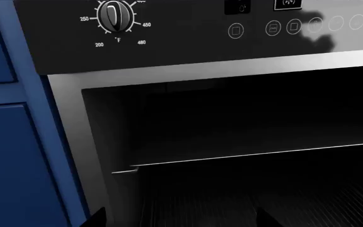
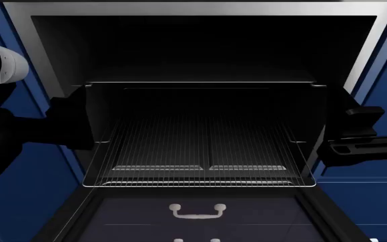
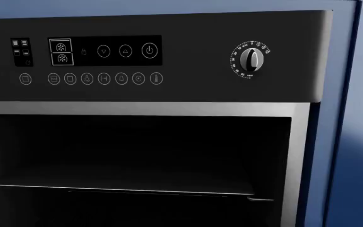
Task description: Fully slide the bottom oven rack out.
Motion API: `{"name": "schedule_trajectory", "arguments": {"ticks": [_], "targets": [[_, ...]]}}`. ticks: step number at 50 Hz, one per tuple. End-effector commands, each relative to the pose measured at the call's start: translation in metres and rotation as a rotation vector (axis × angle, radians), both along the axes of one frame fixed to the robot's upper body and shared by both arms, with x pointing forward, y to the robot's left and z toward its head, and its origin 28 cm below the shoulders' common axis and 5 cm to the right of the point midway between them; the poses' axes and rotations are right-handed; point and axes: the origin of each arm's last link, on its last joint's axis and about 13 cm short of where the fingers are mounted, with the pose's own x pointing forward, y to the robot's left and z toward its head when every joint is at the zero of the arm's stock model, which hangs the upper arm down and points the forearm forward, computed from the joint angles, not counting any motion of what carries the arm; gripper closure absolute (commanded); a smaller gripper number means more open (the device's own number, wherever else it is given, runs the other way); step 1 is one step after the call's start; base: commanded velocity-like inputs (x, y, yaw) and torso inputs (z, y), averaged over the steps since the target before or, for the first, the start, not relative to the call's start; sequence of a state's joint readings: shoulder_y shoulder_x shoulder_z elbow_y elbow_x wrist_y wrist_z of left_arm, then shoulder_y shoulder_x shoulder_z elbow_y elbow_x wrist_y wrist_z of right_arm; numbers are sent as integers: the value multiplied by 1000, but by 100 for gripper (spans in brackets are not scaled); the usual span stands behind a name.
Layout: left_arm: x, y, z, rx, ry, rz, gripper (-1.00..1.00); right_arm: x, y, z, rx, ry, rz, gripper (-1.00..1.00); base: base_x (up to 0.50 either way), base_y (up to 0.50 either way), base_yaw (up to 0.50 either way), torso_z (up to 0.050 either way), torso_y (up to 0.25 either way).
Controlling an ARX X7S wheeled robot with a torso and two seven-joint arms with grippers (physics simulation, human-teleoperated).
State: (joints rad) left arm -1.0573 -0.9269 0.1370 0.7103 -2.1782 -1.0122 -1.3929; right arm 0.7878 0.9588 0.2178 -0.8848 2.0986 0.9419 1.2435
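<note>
The oven [image 2: 193, 8] stands open, its dark glass door [image 2: 193, 217] dropped flat. The bottom oven rack [image 2: 200, 151], a wide grid of thin silver rods, lies low in the cavity with its front bar near the door hinge. An upper rack [image 2: 200, 83] sits above it. My left gripper [image 2: 69, 123] hangs in front of the oven's left frame; in the left wrist view [image 1: 180, 220] its fingertips [image 1: 96, 218] stand wide apart and hold nothing. My right gripper [image 2: 355, 133] is by the right frame, touching no rack. Its jaws do not show in the right wrist view.
Navy blue cabinets [image 2: 18, 191] flank the oven on both sides [image 2: 382, 196]. The black control panel carries a temperature knob [image 1: 115, 15], touch buttons [image 3: 104, 51] and a second knob [image 3: 252, 58]. White cabinet handles show through the door glass [image 2: 197, 210].
</note>
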Motion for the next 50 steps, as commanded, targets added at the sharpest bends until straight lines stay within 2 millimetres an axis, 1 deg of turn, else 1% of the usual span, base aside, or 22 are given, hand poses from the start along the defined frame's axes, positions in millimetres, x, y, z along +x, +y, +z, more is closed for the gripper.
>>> {"name": "schedule_trajectory", "arguments": {"ticks": [1, 5, 7, 22, 28, 50], "targets": [[-4, 5, 6, -25, 112, -21, -100, -8, 1, 14, 21, 109, 30, -100, 0, 0, 0, 0, 0], [-8, 6, 9, -38, 139, -26, -100, -9, 0, 19, -2, 120, 34, -100, 0, 0, 0, 0, 0], [-7, 7, 9, -69, 159, -30, -100, -11, 1, 19, -1, 122, 36, -100, 0, 0, 0, 0, -230], [-11, 7, 12, -64, 145, -29, -100, -13, 1, 17, -13, 127, 35, -100, 0, 0, 0, 0, -250], [-11, 7, 13, -64, 141, -30, -100, -12, 1, 18, -14, 124, 34, -100, 0, 0, 0, 0, -250], [-6, -1, 11, -70, 154, -61, -100, -1, 3, 9, -4, 136, 49, -100, 0, 0, 0, 0, -249]]}}
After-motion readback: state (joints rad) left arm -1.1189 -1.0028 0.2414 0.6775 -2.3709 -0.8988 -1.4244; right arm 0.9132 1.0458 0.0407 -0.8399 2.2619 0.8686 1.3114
